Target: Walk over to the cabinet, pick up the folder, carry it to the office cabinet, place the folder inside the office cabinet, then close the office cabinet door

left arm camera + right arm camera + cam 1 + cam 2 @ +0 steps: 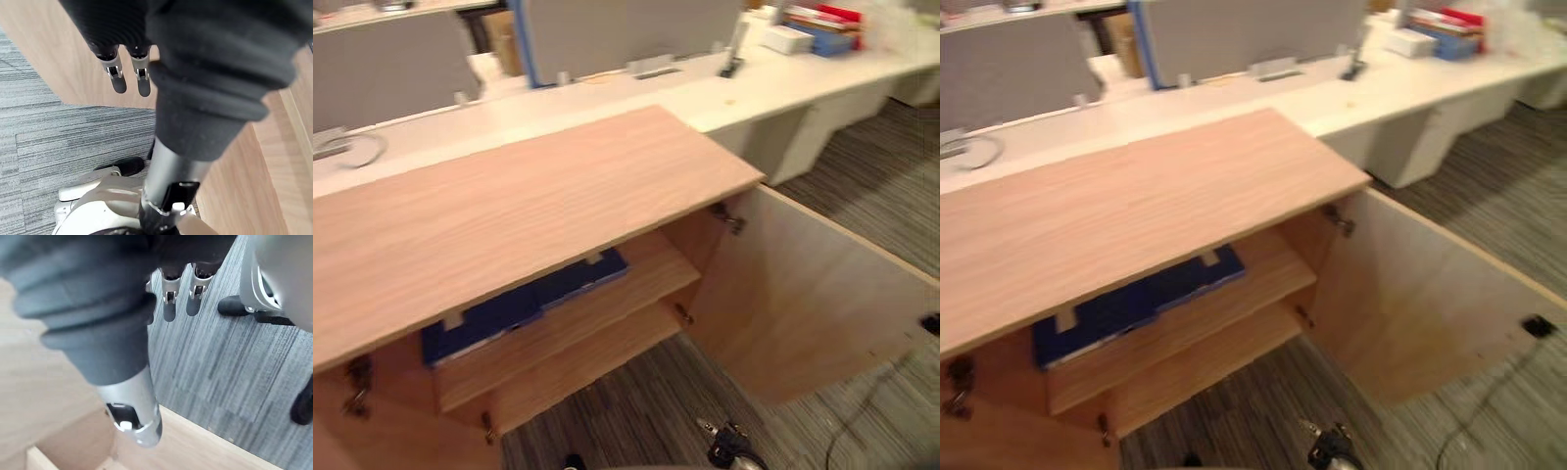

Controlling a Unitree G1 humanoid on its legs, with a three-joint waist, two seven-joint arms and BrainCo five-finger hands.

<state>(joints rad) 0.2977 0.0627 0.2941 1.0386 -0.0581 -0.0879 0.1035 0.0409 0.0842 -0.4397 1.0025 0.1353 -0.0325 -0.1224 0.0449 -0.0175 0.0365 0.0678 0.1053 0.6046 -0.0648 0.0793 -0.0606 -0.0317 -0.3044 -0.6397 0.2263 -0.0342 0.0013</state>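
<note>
A dark blue folder (pixel 524 304) lies flat on the upper shelf (pixel 636 294) inside the low wooden office cabinet (pixel 509 215), partly hidden under the cabinet's top. The cabinet's right door (pixel 803 294) stands wide open, swung out over the carpet. A left door (pixel 352 431) is also open at the lower left edge. In the left wrist view my left hand (pixel 117 78) hangs with straight fingers and holds nothing, beside a wooden panel. My right hand (pixel 168 308) hangs over the carpet in the right wrist view, fingers straight and nothing in them.
A long white desk (pixel 754 93) runs behind the cabinet, with grey partition panels (pixel 607 34), a stack of books (pixel 818 29) at the far right and a grey cable (pixel 357 152) at the left. Grey striped carpet (pixel 636 411) lies in front of the cabinet.
</note>
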